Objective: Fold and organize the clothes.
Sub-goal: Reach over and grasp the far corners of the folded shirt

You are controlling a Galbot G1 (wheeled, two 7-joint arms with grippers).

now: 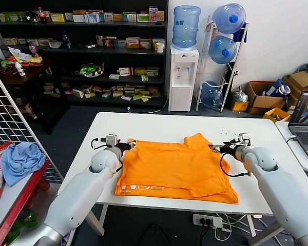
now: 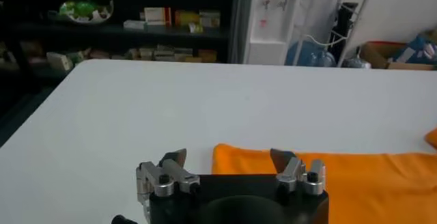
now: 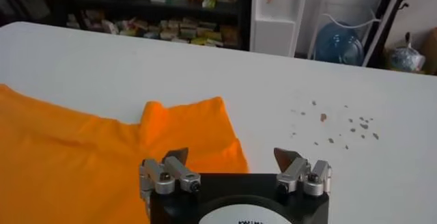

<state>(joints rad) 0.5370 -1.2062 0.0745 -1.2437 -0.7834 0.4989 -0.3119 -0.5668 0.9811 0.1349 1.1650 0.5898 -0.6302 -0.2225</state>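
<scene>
The orange T-shirt (image 1: 174, 169) lies partly folded on the white table (image 1: 159, 125), with faint white lettering near its front left edge. My left gripper (image 1: 129, 146) is open at the shirt's left far corner, just above the cloth edge (image 2: 328, 177). My right gripper (image 1: 215, 148) is open at the shirt's right far edge, over the sleeve corner (image 3: 191, 136). In each wrist view the fingers (image 2: 174, 158) (image 3: 176, 157) stand wide apart with nothing between them.
A laptop (image 1: 305, 120) sits on a side table at the right. A light blue cloth (image 1: 20, 161) lies on a red shelf at the left. Shelves, a water dispenser (image 1: 183, 77) and boxes stand behind. Small crumbs (image 3: 334, 119) dot the table.
</scene>
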